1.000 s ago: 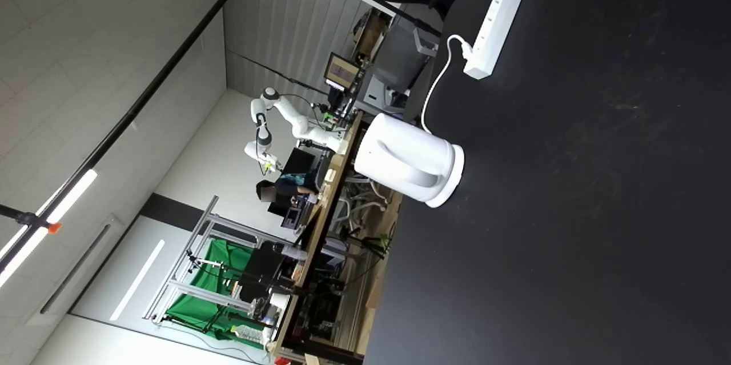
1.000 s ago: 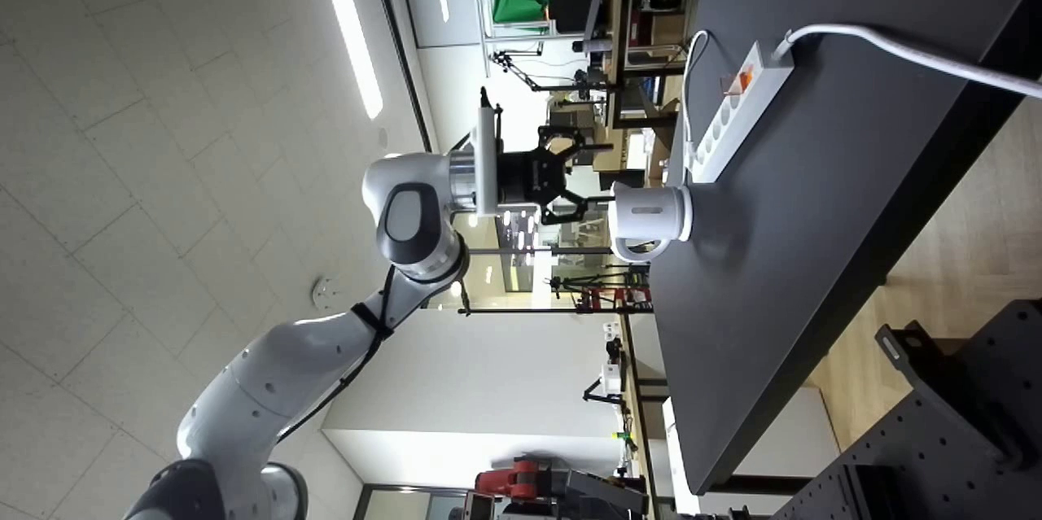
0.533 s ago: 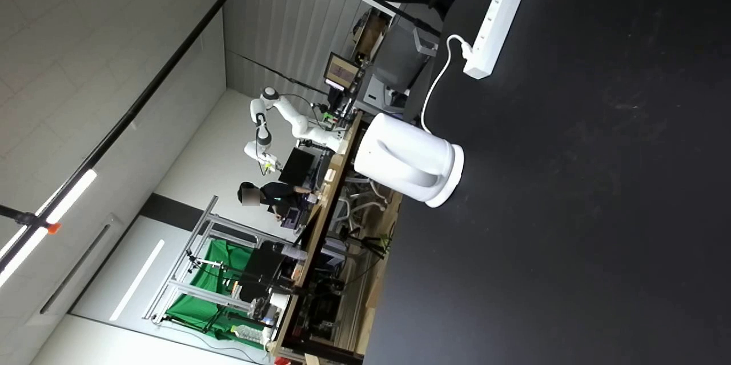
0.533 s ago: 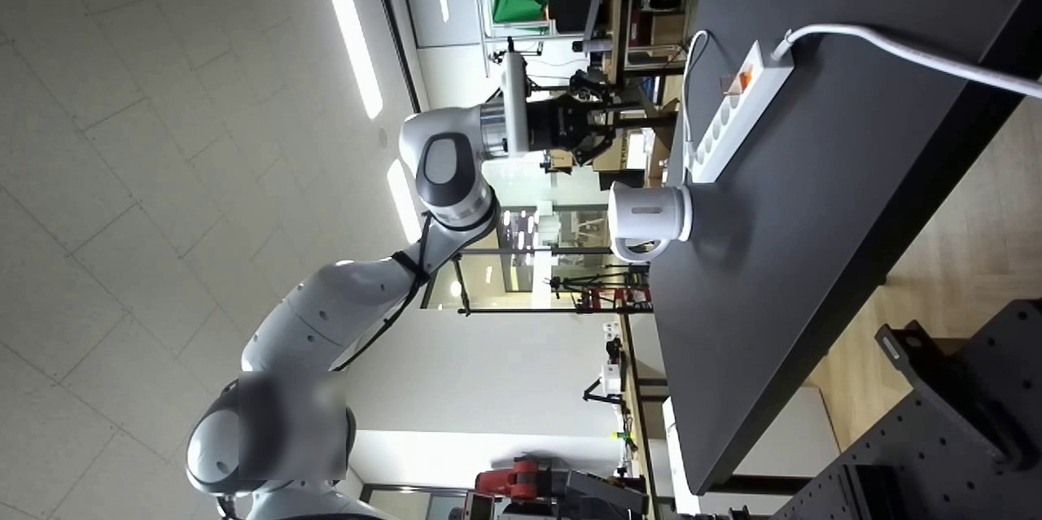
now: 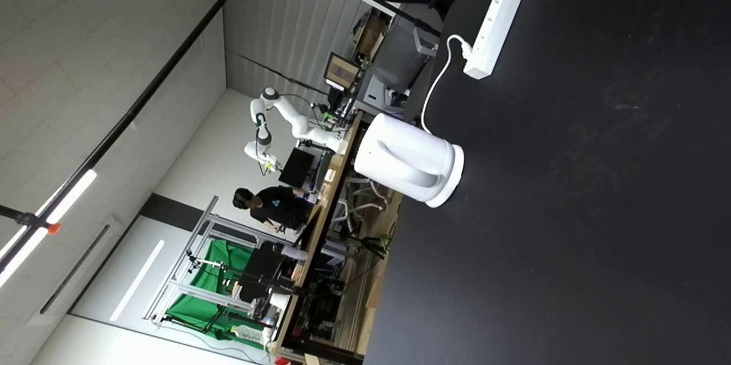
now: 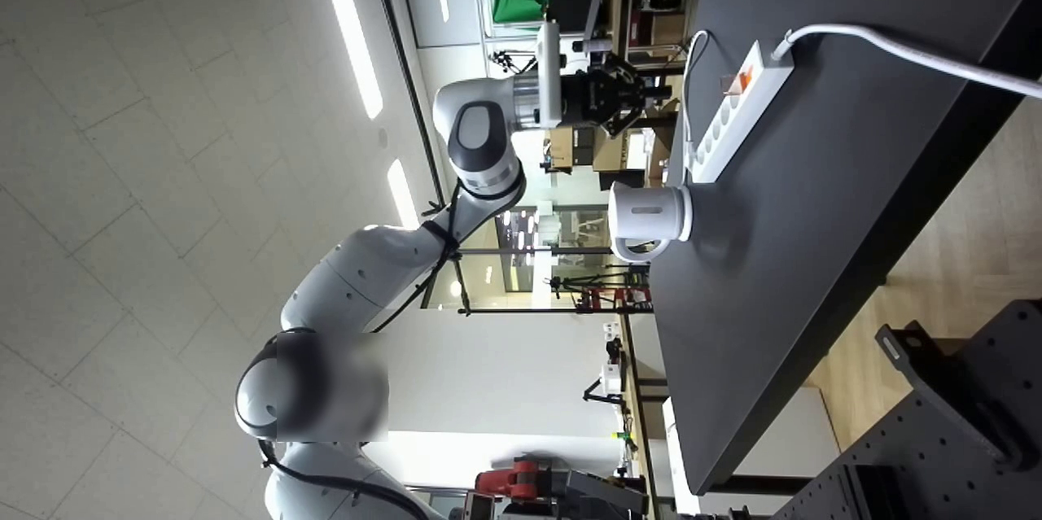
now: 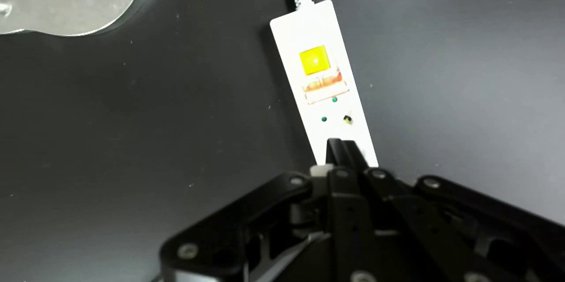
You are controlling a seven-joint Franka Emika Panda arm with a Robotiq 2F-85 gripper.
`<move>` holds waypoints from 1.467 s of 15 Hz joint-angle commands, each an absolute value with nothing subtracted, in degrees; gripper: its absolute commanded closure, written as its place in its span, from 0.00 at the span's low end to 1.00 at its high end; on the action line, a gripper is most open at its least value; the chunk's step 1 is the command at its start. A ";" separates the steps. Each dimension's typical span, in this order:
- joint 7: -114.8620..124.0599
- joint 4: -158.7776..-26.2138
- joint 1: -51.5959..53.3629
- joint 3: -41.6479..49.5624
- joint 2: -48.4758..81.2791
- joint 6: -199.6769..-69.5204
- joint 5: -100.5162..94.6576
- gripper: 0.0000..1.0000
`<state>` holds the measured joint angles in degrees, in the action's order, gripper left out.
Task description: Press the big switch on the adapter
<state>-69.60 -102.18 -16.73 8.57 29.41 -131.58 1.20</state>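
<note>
Adapter (image 6: 743, 116) below the gripper (image 7: 341, 142), apart

There is one black tool (image 7: 341, 143), one adapter (image 6: 742, 116), one yellow switch (image 7: 315, 60) and one white jug (image 6: 647, 212).

No lettering, brand or number can be read; the teal mark (image 5: 276, 203) on the black T-shirt (image 5: 288, 213), far off, is too small to decipher.

Long white adapter (image 6: 742, 120), yellow switch (image 7: 315, 60)
</note>
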 commanded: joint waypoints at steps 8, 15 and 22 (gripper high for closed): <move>-74.55 -92.37 -20.86 7.01 37.81 -121.85 -2.38 1.00; -74.18 -94.12 -21.10 6.53 37.26 -123.34 -1.94 0.99; -76.43 -94.47 -21.35 6.35 37.25 -124.36 -2.73 1.00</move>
<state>-74.67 -94.49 -20.48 7.14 37.25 -123.69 -1.53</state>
